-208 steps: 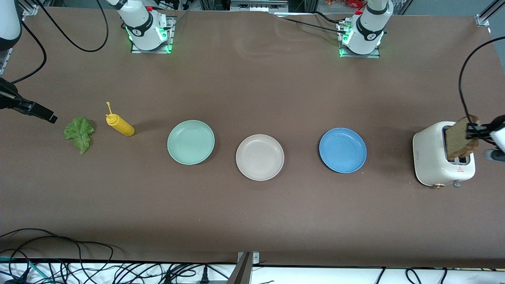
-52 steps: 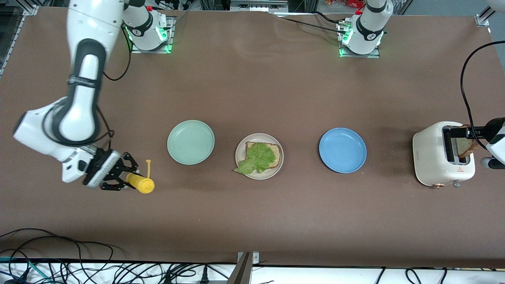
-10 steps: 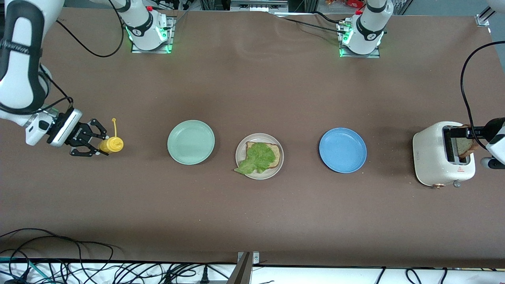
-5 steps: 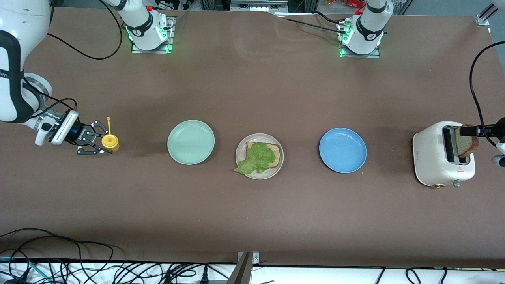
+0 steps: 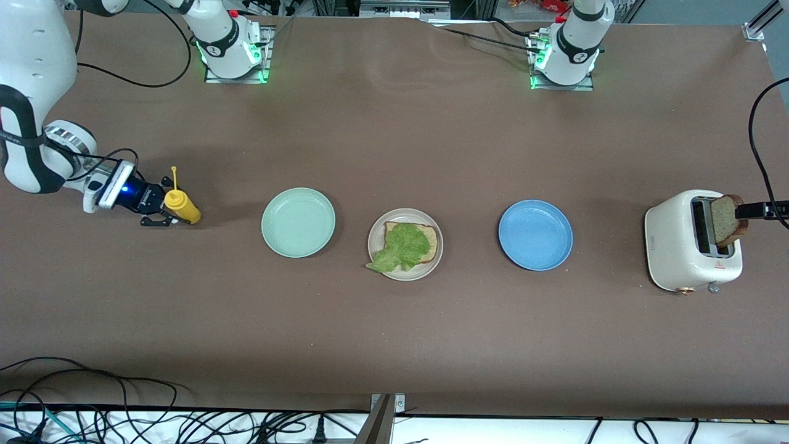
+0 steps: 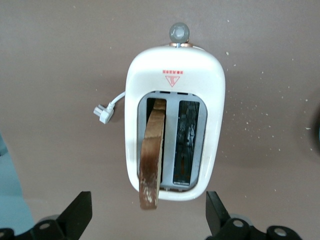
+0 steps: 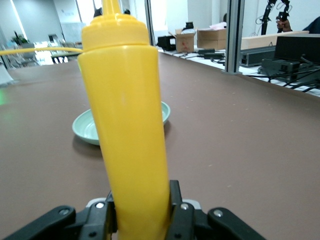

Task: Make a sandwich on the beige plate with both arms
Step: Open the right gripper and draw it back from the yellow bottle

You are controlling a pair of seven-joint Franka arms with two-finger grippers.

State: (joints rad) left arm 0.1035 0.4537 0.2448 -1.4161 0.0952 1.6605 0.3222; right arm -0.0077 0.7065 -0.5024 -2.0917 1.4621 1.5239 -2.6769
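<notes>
Beige plate (image 5: 375,264): on the table (image 5: 394,333), between the mint plate (image 5: 298,222) and the blue plate (image 5: 535,235).
Sandwich so far: one bread slice (image 5: 433,237) lies on the beige plate with a lettuce leaf (image 5: 402,246) on it; the leaf hangs over the plate's near rim.
Second slice (image 5: 727,219): standing in the toaster's slot, at the left arm's end of the table.
Left pincer (image 5: 739,211): open above the second slice, over the toaster's slot.
Right pincer (image 5: 159,208): closed around the base of the yellow squeeze bottle (image 5: 182,207), at the right arm's end of the table, near the mint plate.
</notes>
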